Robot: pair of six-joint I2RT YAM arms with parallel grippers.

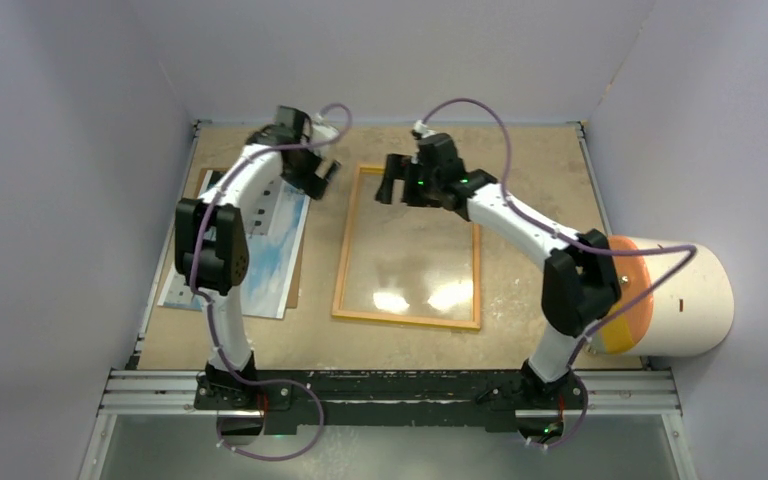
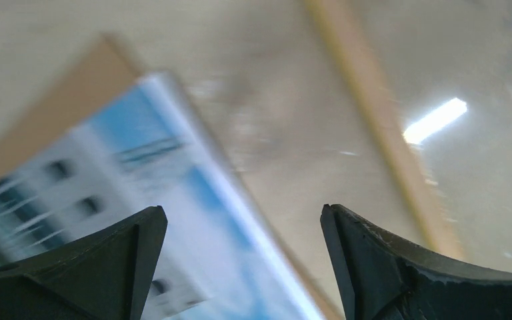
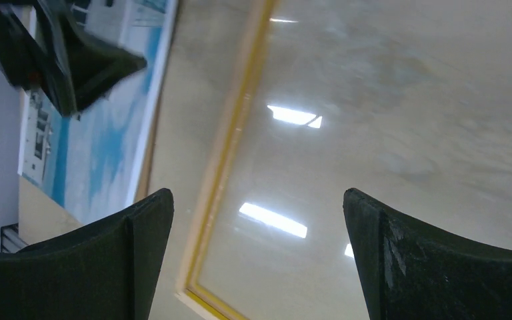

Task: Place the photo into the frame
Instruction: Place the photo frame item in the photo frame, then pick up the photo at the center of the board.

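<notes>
The photo (image 1: 260, 255), a white building on blue sky, lies face up at the left on a brown backing board (image 1: 297, 262). It also shows blurred in the left wrist view (image 2: 140, 193) and in the right wrist view (image 3: 100, 133). The frame (image 1: 341, 262), thin and wood-brown with glass, lies flat in the middle; its yellow edge shows in the right wrist view (image 3: 230, 133). My left gripper (image 1: 326, 177) is open above the photo's far right corner. My right gripper (image 1: 388, 180) is open and empty above the frame's far edge.
A white cylinder with an orange end lies on its side at the right, off the table edge. Grey walls close in the table on three sides. A metal rail (image 1: 390, 392) runs along the near edge by the arm bases.
</notes>
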